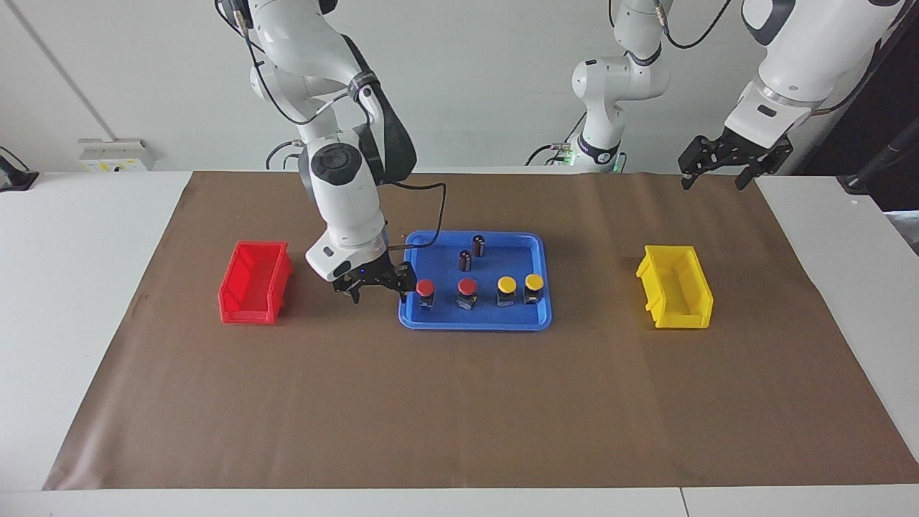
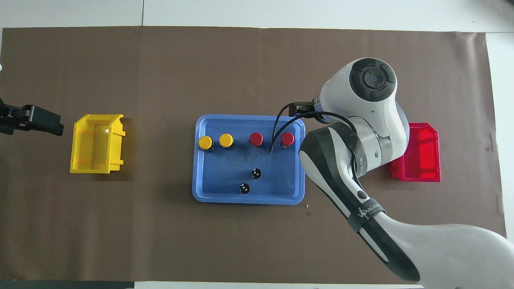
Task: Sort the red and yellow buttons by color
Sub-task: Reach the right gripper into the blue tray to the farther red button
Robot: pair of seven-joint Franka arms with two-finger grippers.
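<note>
Four buttons stand in a row in the blue tray (image 1: pixel 474 327) (image 2: pixel 249 200): two red buttons (image 1: pixel 425 289) (image 1: pixel 467 287) (image 2: pixel 286 139) (image 2: pixel 255 139) and two yellow buttons (image 1: pixel 507 285) (image 1: pixel 533 282) (image 2: pixel 226 140) (image 2: pixel 205 142). My right gripper (image 1: pixel 379 289) hangs low and open over the tray's edge toward the right arm's end, just beside the end red button and apart from it. In the overhead view the right arm's wrist hides it. My left gripper (image 1: pixel 725 169) (image 2: pixel 54 125) waits open and raised by the yellow bin's end of the table.
Two dark silver-topped cylinders (image 1: pixel 478 244) (image 1: pixel 465 260) stand in the tray, nearer to the robots than the buttons. A red bin (image 1: pixel 255 283) (image 2: pixel 421 160) sits toward the right arm's end. A yellow bin (image 1: pixel 675 287) (image 2: pixel 96 144) sits toward the left arm's end.
</note>
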